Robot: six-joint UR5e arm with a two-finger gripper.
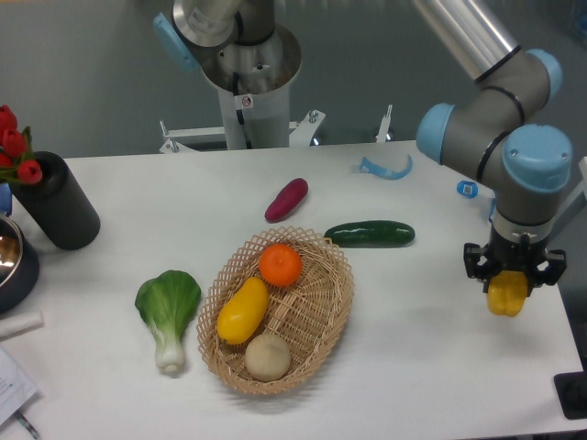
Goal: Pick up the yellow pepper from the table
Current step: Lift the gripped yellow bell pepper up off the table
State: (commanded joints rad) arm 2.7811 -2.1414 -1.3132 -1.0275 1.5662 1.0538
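While the hand [510, 275] clamps the yellow pepper [506, 294], the table [413, 348] (white, matte) meets a grey wall [92, 82].

Light: you get bright, even overhead light on the table [413, 367].
Shadows: soft, short.
Glare: faint sheen on the cucumber [370, 234].
Focus: slightly soft throughout.

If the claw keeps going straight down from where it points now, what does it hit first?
Bare table, most likely. The claw points down, shut on the yellow pepper, so the pepper would touch first. Height above the top is unclear.
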